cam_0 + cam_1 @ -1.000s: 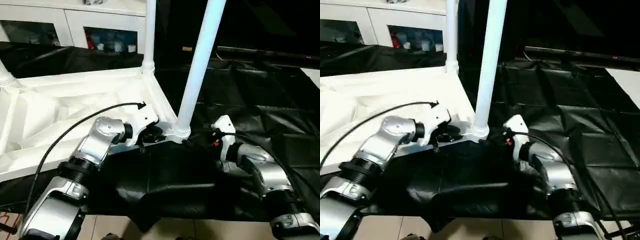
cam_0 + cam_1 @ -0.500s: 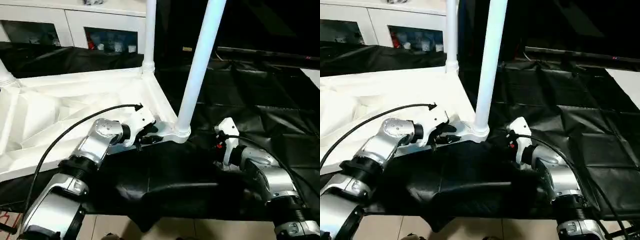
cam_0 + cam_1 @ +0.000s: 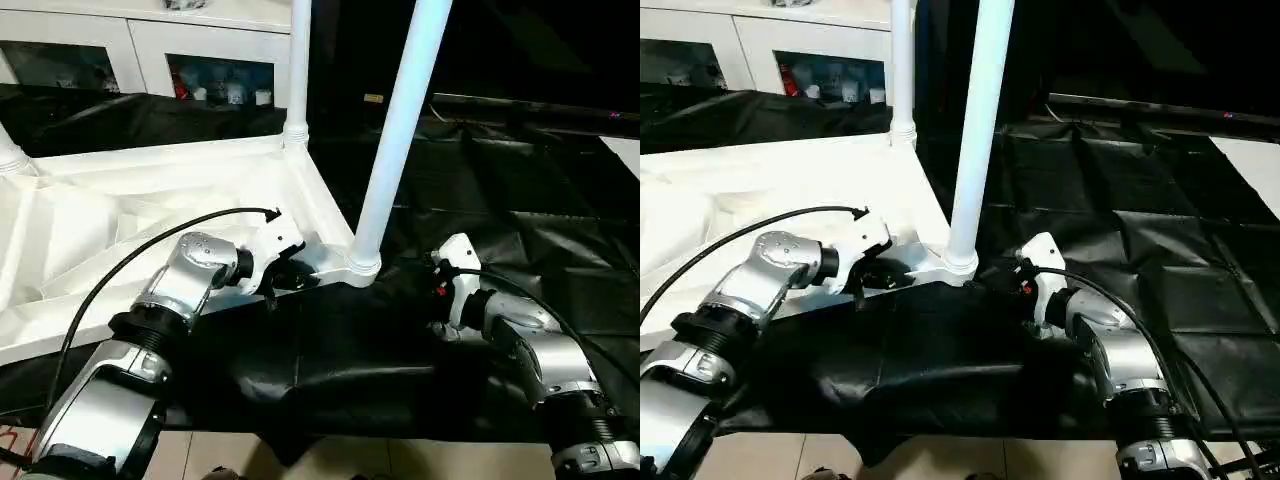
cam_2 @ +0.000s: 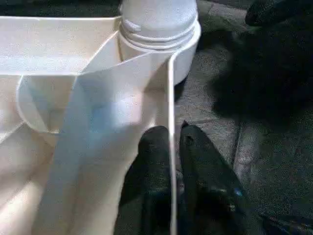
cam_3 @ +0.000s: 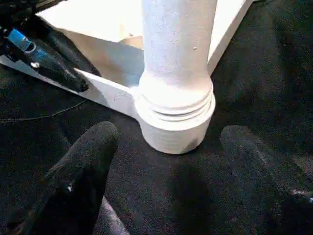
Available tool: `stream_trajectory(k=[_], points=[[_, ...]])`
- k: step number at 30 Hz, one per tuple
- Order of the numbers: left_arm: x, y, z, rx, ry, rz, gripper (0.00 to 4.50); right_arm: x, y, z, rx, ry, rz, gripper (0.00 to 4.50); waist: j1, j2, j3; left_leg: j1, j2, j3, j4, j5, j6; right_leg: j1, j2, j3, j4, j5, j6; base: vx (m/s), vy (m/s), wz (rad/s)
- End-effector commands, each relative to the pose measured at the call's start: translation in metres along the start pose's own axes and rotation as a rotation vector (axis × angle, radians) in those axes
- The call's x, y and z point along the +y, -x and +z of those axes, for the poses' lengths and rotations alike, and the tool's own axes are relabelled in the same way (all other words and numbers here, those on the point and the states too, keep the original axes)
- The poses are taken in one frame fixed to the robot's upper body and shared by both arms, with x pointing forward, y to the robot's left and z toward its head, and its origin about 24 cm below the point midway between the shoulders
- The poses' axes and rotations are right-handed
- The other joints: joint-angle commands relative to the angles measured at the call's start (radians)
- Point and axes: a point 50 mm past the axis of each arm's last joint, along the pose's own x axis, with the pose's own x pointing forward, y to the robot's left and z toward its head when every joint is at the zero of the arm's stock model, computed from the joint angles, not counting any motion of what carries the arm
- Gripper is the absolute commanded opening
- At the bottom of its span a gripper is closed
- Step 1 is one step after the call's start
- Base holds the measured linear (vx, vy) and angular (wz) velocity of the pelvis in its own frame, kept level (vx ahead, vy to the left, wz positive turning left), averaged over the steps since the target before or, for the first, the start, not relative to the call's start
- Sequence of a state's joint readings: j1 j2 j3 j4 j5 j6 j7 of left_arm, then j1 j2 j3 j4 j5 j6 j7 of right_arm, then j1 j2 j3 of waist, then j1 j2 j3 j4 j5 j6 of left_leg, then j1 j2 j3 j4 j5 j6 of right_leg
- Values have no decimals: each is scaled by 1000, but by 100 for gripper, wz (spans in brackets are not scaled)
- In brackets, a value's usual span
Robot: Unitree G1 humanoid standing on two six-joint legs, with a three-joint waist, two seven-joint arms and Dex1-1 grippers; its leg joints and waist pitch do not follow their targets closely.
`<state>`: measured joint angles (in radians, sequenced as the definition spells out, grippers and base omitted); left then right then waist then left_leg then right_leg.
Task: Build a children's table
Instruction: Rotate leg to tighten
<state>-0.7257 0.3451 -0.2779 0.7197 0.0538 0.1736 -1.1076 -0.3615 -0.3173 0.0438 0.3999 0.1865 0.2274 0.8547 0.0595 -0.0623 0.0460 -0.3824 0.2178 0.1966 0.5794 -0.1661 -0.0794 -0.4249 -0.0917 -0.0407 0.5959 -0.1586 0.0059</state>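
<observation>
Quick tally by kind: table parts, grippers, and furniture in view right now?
White plastic table top, upside down: 1
White tubular legs standing in corner sockets: 3 (near, far, left edge)
Grippers: 2 (left gripper pinching the top's rim; right gripper open by the near leg's socket)
White cabinet with glass doors: 1
Total: 7

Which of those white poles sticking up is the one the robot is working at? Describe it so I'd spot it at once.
Start at the big white tabletop lying upside down on black sheeting. Go to its corner nearest the robot, between the left hand and the right hand. The leg rising from that socket leans slightly and looks thickest; the other upright leg stands at the farther corner.
</observation>
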Motion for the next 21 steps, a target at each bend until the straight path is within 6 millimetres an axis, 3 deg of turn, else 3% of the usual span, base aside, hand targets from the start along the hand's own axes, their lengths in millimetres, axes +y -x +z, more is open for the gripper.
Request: stream_trajectory(k=[1,9,12,19,21], points=[[-6,-3,-6,32,6,-53,21,-4,1,6,7,18,3,375,6,10,-68,22,8,-1,-61,-214,34,57,-33,23,-54,-135,-233,0,0,0],[-12,-5,-9,51,-27,-116,0,-4,-7,17,26,74,73,445,6,13,-65,28,11,-3,-64,-251,14,55,-34,22,-56,-170,-234,0,0,0],[-15,-5,-11,54,-46,-146,0,-1,-13,18,75,153,125,447,8,10,-66,27,11,-4,-65,-258,4,57,-36,22,-57,-188,-221,0,0,0],[-17,-3,-12,54,-53,-162,0,-2,-22,17,121,186,160,447,7,8,-65,27,10,-3,-64,-252,8,56,-35,23,-56,-191,-228,0,0,0],[-17,-3,-12,51,-53,-165,0,-4,-25,19,105,176,148,421,7,9,-66,27,10,-3,-65,-254,6,56,-36,23,-56,-193,-227,0,0,0]])
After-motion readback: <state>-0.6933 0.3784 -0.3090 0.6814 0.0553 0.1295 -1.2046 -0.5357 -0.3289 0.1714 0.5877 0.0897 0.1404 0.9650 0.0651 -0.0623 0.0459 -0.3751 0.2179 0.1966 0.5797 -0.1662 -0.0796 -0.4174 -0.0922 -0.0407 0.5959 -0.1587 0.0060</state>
